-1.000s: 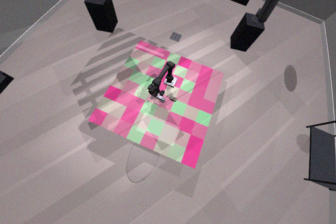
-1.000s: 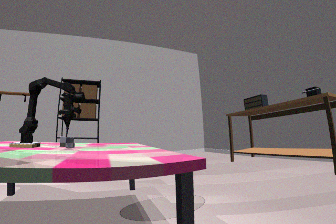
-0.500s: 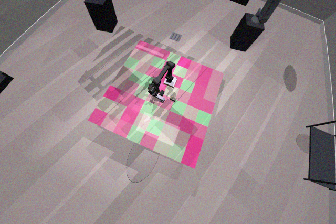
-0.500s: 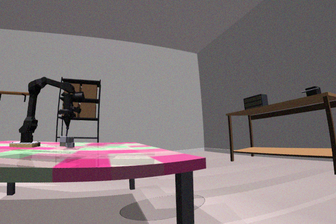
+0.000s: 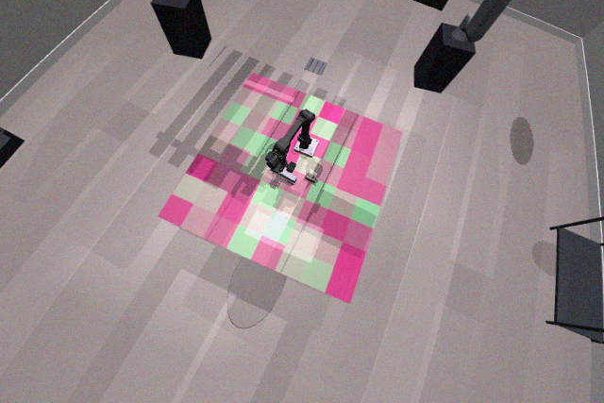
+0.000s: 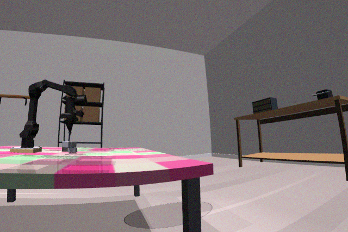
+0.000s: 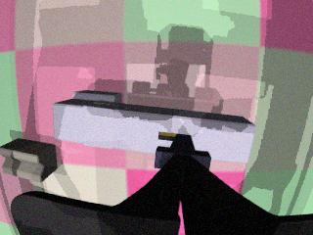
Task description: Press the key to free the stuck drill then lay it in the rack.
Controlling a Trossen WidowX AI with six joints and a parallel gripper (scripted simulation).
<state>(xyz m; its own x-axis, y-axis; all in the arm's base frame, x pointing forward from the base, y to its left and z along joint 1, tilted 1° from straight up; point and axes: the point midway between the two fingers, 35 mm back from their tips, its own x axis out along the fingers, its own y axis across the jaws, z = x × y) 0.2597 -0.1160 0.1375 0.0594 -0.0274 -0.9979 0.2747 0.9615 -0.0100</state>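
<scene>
Pressing looks to be the step — fingertips of the black gripper (image 5: 281, 166) (image 6: 69, 137) (image 7: 183, 142) closed, holding nothing. The brass sliver (image 7: 167, 134), likely the drill, sits at the long pale block (image 5: 289, 177) (image 7: 108, 128), inside the worktop's edges — probably light, slippery; grip its exposed end.

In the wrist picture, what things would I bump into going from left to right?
A small grey grooved block → a long pale block → the gripper's fingertips.

The closed gripper (image 5: 288, 172) (image 6: 69, 137) (image 7: 180, 163) points down, seemingly near vertical.
</scene>
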